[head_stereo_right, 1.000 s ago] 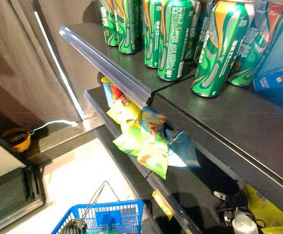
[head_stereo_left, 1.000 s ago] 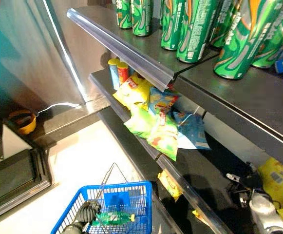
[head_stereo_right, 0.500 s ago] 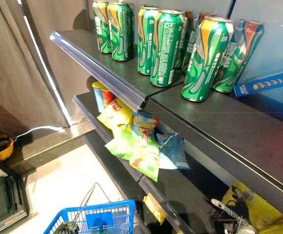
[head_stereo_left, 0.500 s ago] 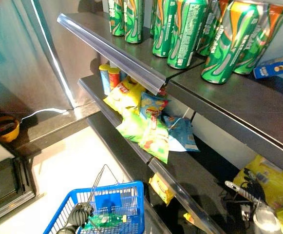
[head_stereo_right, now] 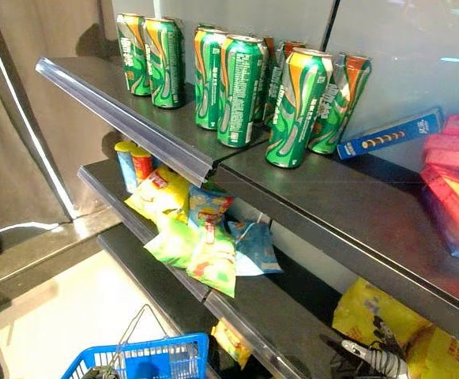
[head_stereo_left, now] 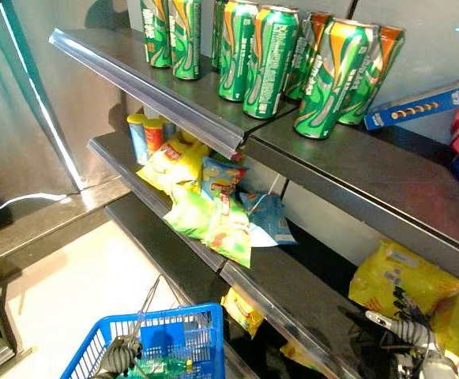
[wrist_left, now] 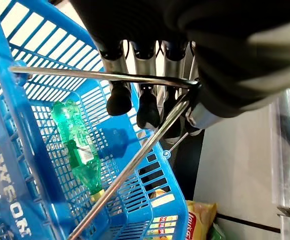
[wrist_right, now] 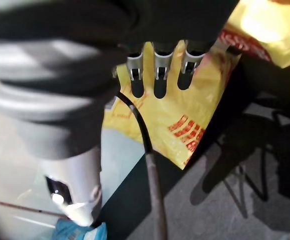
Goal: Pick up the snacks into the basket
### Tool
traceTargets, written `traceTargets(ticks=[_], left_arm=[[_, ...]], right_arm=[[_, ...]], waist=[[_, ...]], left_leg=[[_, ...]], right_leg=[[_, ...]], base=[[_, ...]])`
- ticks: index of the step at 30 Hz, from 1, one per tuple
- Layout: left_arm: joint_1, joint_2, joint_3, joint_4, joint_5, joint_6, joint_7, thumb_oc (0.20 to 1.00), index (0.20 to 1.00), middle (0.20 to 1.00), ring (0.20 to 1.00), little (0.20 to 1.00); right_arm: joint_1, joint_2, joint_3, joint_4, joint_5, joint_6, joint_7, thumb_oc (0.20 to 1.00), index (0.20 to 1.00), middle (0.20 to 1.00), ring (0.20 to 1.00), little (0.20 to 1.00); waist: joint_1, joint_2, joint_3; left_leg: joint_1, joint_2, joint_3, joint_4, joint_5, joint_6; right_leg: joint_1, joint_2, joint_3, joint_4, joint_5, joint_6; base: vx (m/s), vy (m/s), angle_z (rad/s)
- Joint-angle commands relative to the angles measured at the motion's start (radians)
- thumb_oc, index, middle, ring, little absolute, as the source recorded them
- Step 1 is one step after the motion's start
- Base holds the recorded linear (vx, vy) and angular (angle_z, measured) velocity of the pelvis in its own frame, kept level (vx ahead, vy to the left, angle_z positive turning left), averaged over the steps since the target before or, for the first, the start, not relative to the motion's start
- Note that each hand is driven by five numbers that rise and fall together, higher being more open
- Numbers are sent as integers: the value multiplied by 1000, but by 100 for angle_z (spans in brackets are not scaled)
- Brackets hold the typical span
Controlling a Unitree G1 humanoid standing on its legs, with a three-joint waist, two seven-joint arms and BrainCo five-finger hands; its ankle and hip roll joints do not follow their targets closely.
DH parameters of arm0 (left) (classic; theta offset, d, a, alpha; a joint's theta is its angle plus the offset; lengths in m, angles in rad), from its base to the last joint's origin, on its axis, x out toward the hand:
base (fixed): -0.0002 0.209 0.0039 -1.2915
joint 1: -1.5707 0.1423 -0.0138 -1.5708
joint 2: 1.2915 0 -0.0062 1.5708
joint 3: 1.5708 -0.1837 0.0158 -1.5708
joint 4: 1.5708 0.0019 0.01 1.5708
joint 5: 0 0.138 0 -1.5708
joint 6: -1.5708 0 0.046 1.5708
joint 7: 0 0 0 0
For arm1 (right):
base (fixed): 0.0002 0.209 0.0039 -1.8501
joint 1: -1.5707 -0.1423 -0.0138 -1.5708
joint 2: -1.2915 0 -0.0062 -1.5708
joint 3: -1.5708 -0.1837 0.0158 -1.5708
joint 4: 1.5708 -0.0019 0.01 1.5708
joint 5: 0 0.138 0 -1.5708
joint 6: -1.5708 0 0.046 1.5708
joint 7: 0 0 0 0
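My left hand is curled round the wire handle of the blue basket, low at the left. A green bottle lies in the basket. My right hand reaches onto the lower shelf at the right. Its fingers are straight and point at a yellow snack bag lying just past their tips. That bag rests against the shelf's back. More snack bags, yellow, green and blue, hang over the middle shelf's edge. Another yellow bag sits below them.
Tall green cans stand in rows on the top shelf, with a blue box and red boxes to their right. Two chip tubes stand behind the middle-shelf bags. A clear price rail runs along the top shelf edge.
The camera has swung up and right, bringing more of the shelves and the red boxes into view. The left hand keeps the handle. The right hand stays by the yellow bag.
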Motion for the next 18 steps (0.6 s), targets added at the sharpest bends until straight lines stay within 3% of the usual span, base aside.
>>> traceTargets(ticks=[1,18], left_arm=[[-54,46,102,-121,10,-114,9,200,200,200,200,200],[-61,24,65,-113,14,-118,-13,200,200,200,200,200]], right_arm=[[-38,-26,-71,-67,-12,-42,-14,1000,1000,1000,1000,1000],[20,-18,-138,-61,-29,-42,-28,1000,1000,1000,1000,1000]], waist=[[-7,-7,8],[-58,26,18]], left_leg=[[18,-38,4,127,-169,48],[34,-30,44,144,-185,42]], right_leg=[[-72,-20,43,115,8,115],[-89,-5,71,137,-11,104]], base=[[-13,22,-12],[26,-8,-9]])
